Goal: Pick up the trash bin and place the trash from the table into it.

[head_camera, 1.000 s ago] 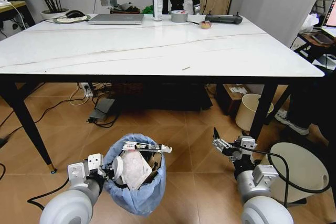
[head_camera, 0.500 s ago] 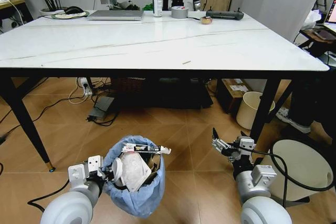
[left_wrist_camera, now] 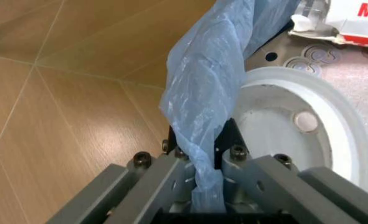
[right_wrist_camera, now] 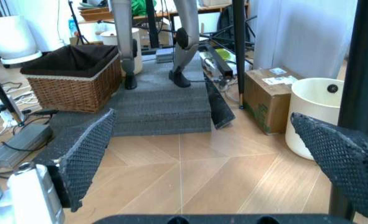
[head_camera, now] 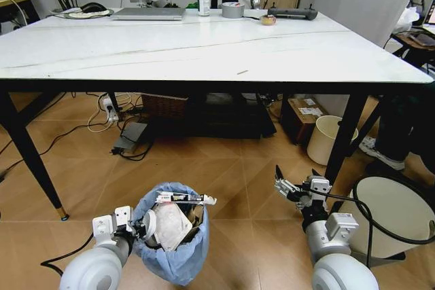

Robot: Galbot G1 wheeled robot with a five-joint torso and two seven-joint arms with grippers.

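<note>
Left gripper (head_camera: 139, 225) down low near floor, jaws clamped on blue bag rim of trash bin (head_camera: 171, 241), bin stuffed with trash (head_camera: 170, 222); right gripper (head_camera: 291, 188) idle beside it, jaws spread wide; white marble surface (head_camera: 204, 49) beyond

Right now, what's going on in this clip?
The left gripper is shut on the light-blue bag at the rim of the trash bin, which sits low by the floor in front of the table and already holds wrappers and crumpled paper. The right gripper hovers open and empty above the floor. A small scrap lies near the table's front edge.
</note>
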